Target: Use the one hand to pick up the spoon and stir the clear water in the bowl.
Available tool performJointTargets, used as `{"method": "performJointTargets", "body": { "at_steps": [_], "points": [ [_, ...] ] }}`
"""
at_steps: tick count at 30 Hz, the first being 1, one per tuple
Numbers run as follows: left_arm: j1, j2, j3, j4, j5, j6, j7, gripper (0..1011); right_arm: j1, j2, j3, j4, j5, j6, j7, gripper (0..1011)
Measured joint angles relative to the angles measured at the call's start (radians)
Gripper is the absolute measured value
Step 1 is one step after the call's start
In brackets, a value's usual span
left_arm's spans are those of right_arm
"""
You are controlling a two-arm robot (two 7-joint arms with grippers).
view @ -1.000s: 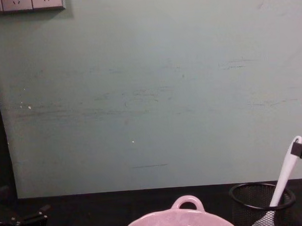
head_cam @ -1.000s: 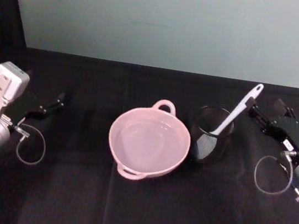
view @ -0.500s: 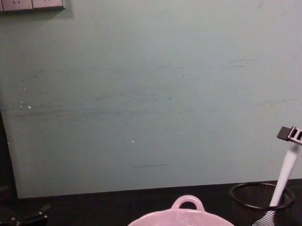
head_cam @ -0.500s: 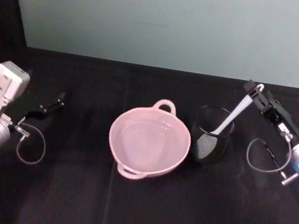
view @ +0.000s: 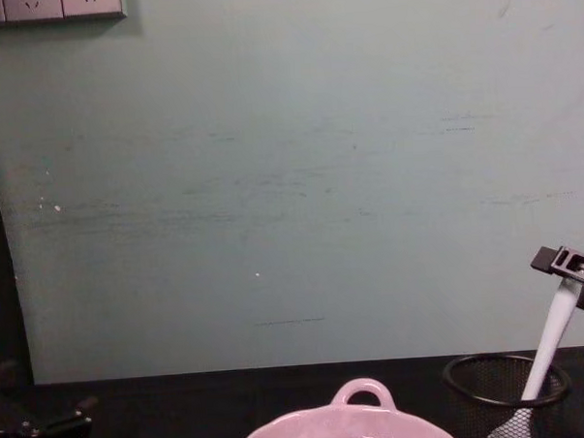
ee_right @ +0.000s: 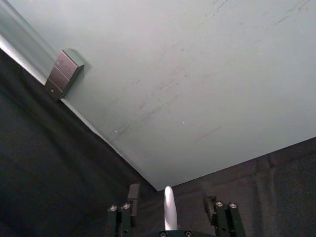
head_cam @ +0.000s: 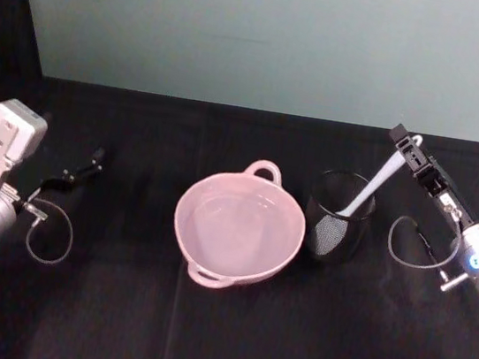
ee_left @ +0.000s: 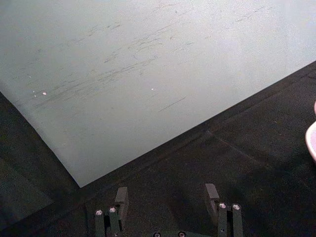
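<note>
The spoon (head_cam: pixel 372 191) is not yet being held. The top of its handle is sitting between the spread fingers of the right gripper (head_cam: pixel 403 138), and in the right wrist view there is a gap showing on either side of the white handle, so the jaws are open around it rather than clamped on it. I'd say the reach is about done, while the squeeze, the lift out, the carry across and all the stirring are waiting to be done.

Out from there, the spoon is standing head-down in the black wire-mesh cup (head_cam: pixel 329 237). Its long axis is running steeply upward, and the handle is leaning toward the robot's right and the back wall. The cup is sitting just beside the pink bowl (head_cam: pixel 179 214) on its right, where the clear water (head_cam: pixel 237 228) is lying flat. Far off on the left, the left gripper (head_cam: pixel 95 159) is resting idle over the table (head_cam: pixel 200 335) with its fingers apart.
</note>
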Motion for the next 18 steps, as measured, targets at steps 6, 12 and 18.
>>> {"method": "performJointTargets", "body": {
  "at_steps": [6, 12, 18],
  "points": [
    [0.000, 0.000, 0.000, 0.000, 0.000, 0.000, 0.000, 1011, -0.002, 0.006, -0.008, -0.004, 0.013, -0.006, -0.006, 632],
    [0.000, 0.000, 0.000, 0.000, 0.000, 0.000, 0.000, 1011, -0.013, 0.021, -0.021, -0.027, 0.016, -0.010, -0.017, 449],
    [0.000, 0.000, 0.000, 0.000, 0.000, 0.000, 0.000, 1011, -0.024, 0.040, -0.032, -0.054, 0.013, -0.013, -0.026, 227]
  ]
}}
